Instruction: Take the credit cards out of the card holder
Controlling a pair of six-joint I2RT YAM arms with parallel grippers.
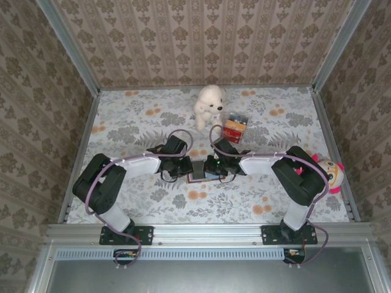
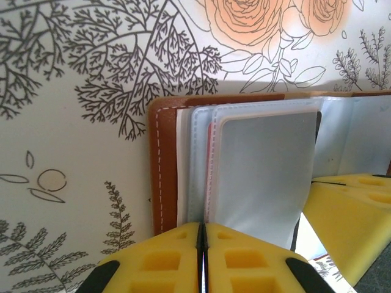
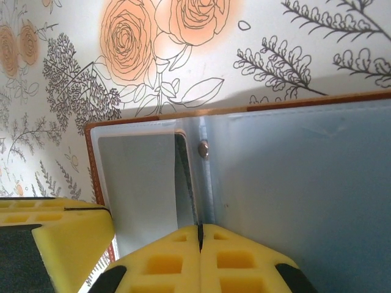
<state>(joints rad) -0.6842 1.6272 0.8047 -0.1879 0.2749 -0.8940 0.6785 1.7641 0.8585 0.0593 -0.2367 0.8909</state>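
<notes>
Pinching anything, left side?

Yes. Left claw (image 2: 202,231): pads pressed together on a pale-blue leaf of the holder (image 2: 162,165), at the edge nearest me. The brown cover lies flat on the floral cloth (image 2: 73,122).

Where does the holder sit?

Mid-table, open, spanning from one of my claws to the other. From above, the plush dog (image 1: 208,105) and the striped box (image 1: 235,127) stand beyond it, close together.

Right side?

Right claw (image 3: 200,231): jaws shut, no gap, at the fold just below the snap stud (image 3: 203,148). A thin dark edge runs down into the seam. Whether it is gripped, I cannot tell.

Cards?

One red edge (image 2: 209,159) shows, tucked between the blue leaf and a clear sleeve (image 2: 263,171), just right of my left pads. Any others are hidden.

Which way does it lie from you?

Straight ahead of the left fingertips. Its long side runs directly away from them, parallel to the stitched leather edge. The right claw is across the sleeve, farther off.

So which arm draws it?

Left is nearer, by my reckoning, with the right pinning the fold. The pull should follow that long side. Which end the pocket opens at, I cannot tell, so that needs settling first.
</notes>
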